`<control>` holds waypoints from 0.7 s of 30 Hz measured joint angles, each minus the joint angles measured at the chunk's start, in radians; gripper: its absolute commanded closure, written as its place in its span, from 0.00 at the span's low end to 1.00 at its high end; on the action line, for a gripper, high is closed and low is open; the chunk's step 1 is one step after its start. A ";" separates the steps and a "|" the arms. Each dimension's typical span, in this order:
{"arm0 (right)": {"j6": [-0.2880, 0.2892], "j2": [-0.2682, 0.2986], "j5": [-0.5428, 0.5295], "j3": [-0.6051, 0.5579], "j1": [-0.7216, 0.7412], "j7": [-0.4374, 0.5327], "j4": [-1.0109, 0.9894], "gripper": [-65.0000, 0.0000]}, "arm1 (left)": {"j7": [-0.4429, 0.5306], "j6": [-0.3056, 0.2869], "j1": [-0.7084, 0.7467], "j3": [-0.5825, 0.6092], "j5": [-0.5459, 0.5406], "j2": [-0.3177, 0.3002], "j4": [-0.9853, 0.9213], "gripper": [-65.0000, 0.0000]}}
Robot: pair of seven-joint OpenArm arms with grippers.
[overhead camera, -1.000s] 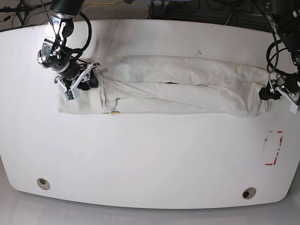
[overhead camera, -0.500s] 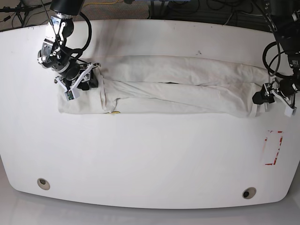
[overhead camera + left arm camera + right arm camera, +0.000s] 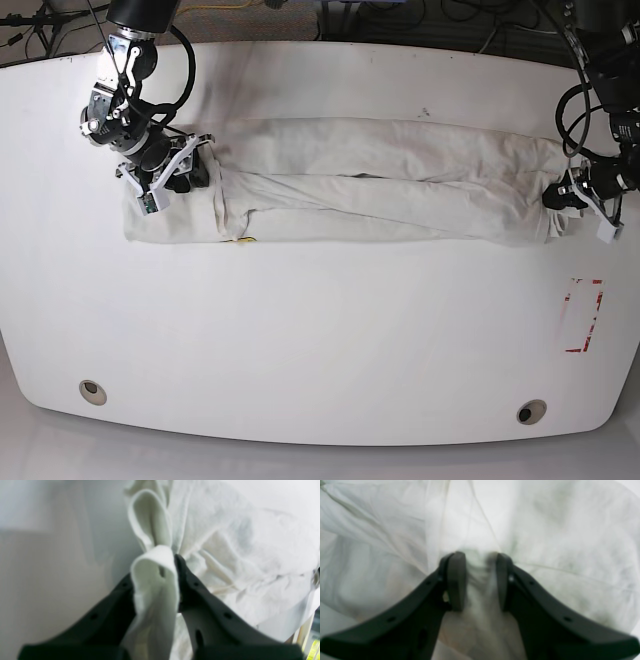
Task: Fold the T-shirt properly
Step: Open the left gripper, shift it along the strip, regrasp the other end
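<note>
Table (image 3: 320, 340): white, rounded top; a red-outlined rectangle mark (image 3: 583, 316) sits near its right edge in the base view.
T-shirt (image 3: 380, 180): off-white, folded into a long wrinkled band lying across the far half of the table, running between the two arms; a sliver of yellow print (image 3: 243, 240) peeks out at its near edge.
Right gripper (image 3: 172, 172): at the band's left end in the base view; in its wrist view the dark fingers (image 3: 456, 580) pinch a bunched ridge of the cloth.
Left gripper (image 3: 577, 198): at the band's right end, clenched on a rolled fold of the T-shirt's edge, which stands up between its jaws.
</note>
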State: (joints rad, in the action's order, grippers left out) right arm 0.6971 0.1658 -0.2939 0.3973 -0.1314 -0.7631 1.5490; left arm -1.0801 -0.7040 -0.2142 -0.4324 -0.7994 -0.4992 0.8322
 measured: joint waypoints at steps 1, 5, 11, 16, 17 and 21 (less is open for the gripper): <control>0.000 0.000 0.000 0.000 0.000 0.000 0.000 0.70 | -0.001 0.000 -0.001 0.002 0.000 0.000 0.000 0.93; 0.000 0.000 -0.001 0.000 0.000 0.000 0.000 0.70 | -0.009 0.000 0.000 0.002 -0.003 0.002 0.015 0.93; 0.000 -0.002 0.003 0.000 0.012 -0.007 -0.004 0.70 | -0.171 0.010 0.023 0.008 0.060 0.017 0.220 0.93; 0.000 -0.002 0.002 0.000 0.013 -0.006 -0.006 0.70 | -0.239 0.009 0.051 0.003 0.052 0.045 0.435 0.93; 0.000 -0.002 0.002 0.000 0.014 -0.007 -0.006 0.70 | -0.259 0.011 0.051 0.004 0.048 0.053 0.480 0.93; 0.000 -0.002 0.002 0.000 0.014 -0.006 -0.006 0.70 | -0.320 0.008 0.058 0.007 0.045 0.075 0.612 0.93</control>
State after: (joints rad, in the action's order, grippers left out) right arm 0.6971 0.1635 -0.2920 0.3973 -0.1177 -0.7696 1.5433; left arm -1.3998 -0.6964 -0.1566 -0.4255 -0.7540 -0.4240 1.4441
